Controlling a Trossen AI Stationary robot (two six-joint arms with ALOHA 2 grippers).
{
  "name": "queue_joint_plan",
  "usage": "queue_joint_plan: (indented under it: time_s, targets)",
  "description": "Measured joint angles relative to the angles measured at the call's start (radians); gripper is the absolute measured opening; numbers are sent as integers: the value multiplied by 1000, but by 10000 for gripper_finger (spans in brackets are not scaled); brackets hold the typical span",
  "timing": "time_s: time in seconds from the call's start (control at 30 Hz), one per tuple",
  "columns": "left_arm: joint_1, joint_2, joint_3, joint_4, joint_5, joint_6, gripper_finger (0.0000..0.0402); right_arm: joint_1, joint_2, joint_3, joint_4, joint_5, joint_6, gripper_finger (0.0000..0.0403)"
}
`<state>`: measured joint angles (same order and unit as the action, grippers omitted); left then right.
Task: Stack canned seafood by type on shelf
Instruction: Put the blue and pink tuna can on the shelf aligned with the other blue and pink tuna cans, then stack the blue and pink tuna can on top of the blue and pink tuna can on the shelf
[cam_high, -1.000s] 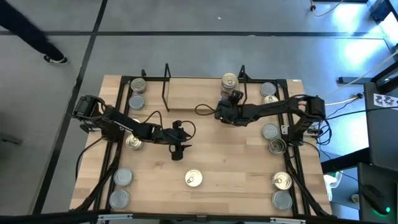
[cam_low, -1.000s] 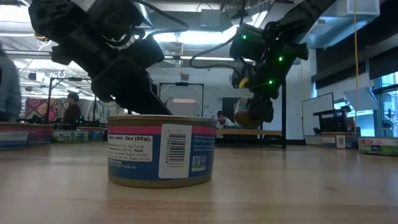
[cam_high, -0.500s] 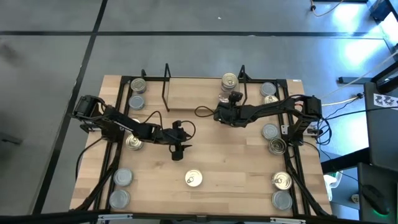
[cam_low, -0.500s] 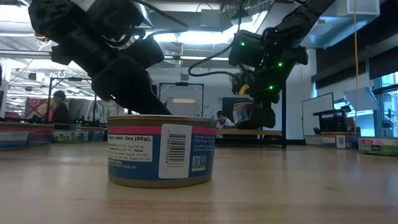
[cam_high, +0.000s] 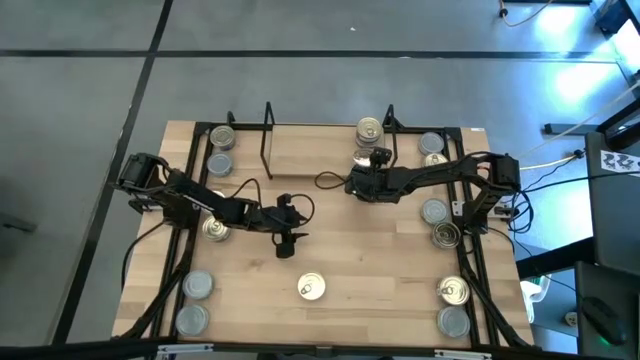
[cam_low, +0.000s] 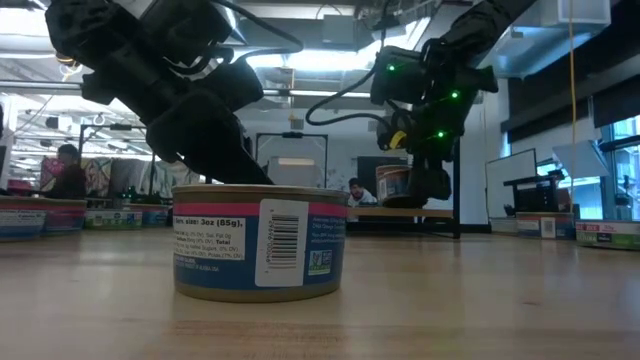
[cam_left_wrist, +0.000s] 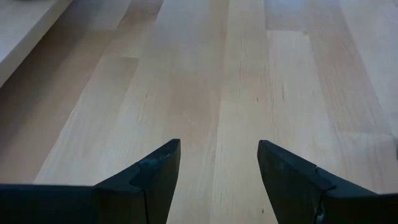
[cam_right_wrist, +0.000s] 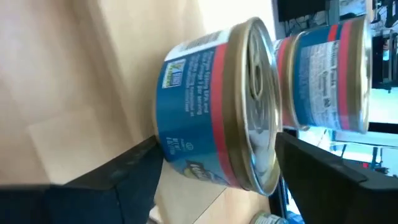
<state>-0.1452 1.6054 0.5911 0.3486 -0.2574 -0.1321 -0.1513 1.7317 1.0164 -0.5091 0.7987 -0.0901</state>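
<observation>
On the shelf (cam_high: 310, 150) a gold-topped can of seafood (cam_right_wrist: 211, 137) with a blue and red label stands upright on its base, next to a second can (cam_right_wrist: 329, 74) farther back. My right gripper (cam_right_wrist: 217, 165) is open at this can, one finger by its base and one by its top rim. The low view shows the can (cam_low: 393, 183) just beside the fingers (cam_low: 430, 185). My left gripper (cam_high: 285, 243) hangs open over bare table near the middle, nothing between its fingers (cam_left_wrist: 155, 171).
Loose cans lie along the table's left side (cam_high: 213, 230) and right side (cam_high: 445, 235), with several more near both front corners. One gold-topped can (cam_high: 311, 288) stands front and centre, filling the low view (cam_low: 260, 243). Black wire frames (cam_high: 268, 140) bound the shelf.
My right gripper has let go of the gold-topped can. The can was tilted in its fingers a second ago and now stands upright on the shelf beside the other can. The gripper has tipped slightly while staying in place.
</observation>
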Motion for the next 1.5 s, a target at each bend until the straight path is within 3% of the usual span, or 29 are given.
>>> queue_joint_plan:
  time_s: [0.27,0.37,0.5,0.63,0.8,1.0,1.1,1.33,1.5]
  targets:
    - [-4,0,0,0,1,-8,214,1,0,46,-152,-9,38,298]
    - [-10,-3,0,-1,1,-10,214,28,-8,88,-233,-75,82,298]
    - [-34,-52,0,-2,1,-13,214,151,-60,119,-265,-180,112,298]
    - [-70,-104,3,0,23,-43,214,306,-112,117,-237,-220,138,298]
    - [-122,-106,9,8,31,-80,214,505,-128,59,-36,-234,150,298]
    - [-216,-44,77,15,39,-119,214,662,-127,-78,357,-240,139,298]
    - [-260,18,135,14,34,-124,214,699,-127,-126,502,-272,139,298]
    - [-345,153,287,-95,26,-124,214,707,-126,-142,585,-364,184,298]
    - [-364,197,311,-121,9,-119,214,707,-114,-142,661,-461,235,298]
